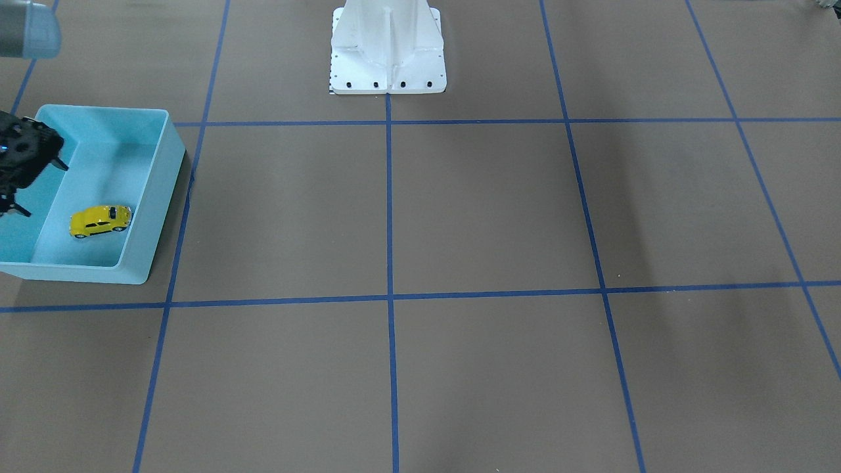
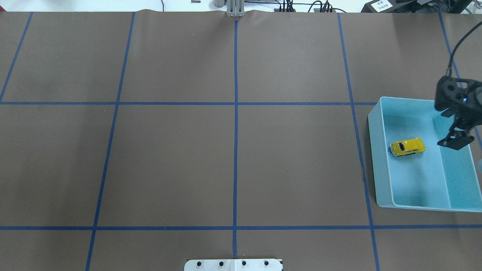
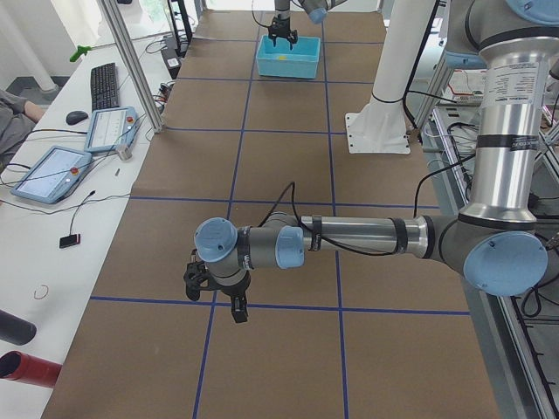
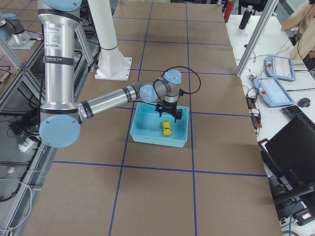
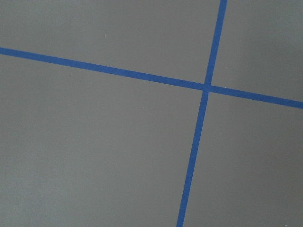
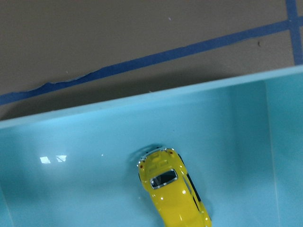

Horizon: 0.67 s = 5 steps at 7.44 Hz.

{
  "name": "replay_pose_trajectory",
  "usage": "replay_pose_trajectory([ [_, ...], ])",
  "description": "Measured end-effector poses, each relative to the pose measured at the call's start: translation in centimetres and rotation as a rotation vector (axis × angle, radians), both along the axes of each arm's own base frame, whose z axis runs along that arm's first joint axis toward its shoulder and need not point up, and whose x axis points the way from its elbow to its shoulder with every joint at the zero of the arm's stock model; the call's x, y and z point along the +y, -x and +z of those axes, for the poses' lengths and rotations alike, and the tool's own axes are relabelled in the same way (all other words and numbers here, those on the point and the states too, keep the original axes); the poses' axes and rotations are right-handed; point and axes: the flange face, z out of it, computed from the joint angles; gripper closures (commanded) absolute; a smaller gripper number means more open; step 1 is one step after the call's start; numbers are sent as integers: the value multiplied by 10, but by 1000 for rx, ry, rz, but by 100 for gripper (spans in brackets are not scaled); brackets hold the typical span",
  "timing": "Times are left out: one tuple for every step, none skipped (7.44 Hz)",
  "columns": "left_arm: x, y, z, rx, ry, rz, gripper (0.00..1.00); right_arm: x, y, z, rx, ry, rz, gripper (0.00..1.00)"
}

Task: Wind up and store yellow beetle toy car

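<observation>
The yellow beetle toy car lies on the floor of the light blue bin, free of any gripper. It also shows in the overhead view, the exterior right view and the right wrist view. My right gripper hovers over the bin beside the car, open and empty; it also shows in the overhead view. My left gripper shows only in the exterior left view, low over bare table far from the bin; it is open.
The bin stands in from the table's right edge. The white robot base is at the middle of the robot's side. Blue tape lines divide the brown table surface. Operator tablets lie on a side desk.
</observation>
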Motion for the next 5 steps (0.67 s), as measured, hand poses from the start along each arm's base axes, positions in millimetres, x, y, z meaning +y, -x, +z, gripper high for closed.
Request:
replay_pose_trajectory([
  [8, 0, -1, 1, -3, 0, 0, -7, -52, 17, 2, 69, 97, 1],
  [15, 0, -2, 1, -6, 0, 0, -11, -103, 36, 13, 156, 204, 1],
  [18, 0, -2, 2, -7, 0, 0, -8, -148, 57, 31, 265, 311, 1],
  [19, -1, -2, 2, -7, 1, 0, -2, -180, 79, 47, 403, 435, 1],
  [20, -1, -1, 2, -7, 1, 0, 0, -198, 100, 61, 572, 596, 1],
])
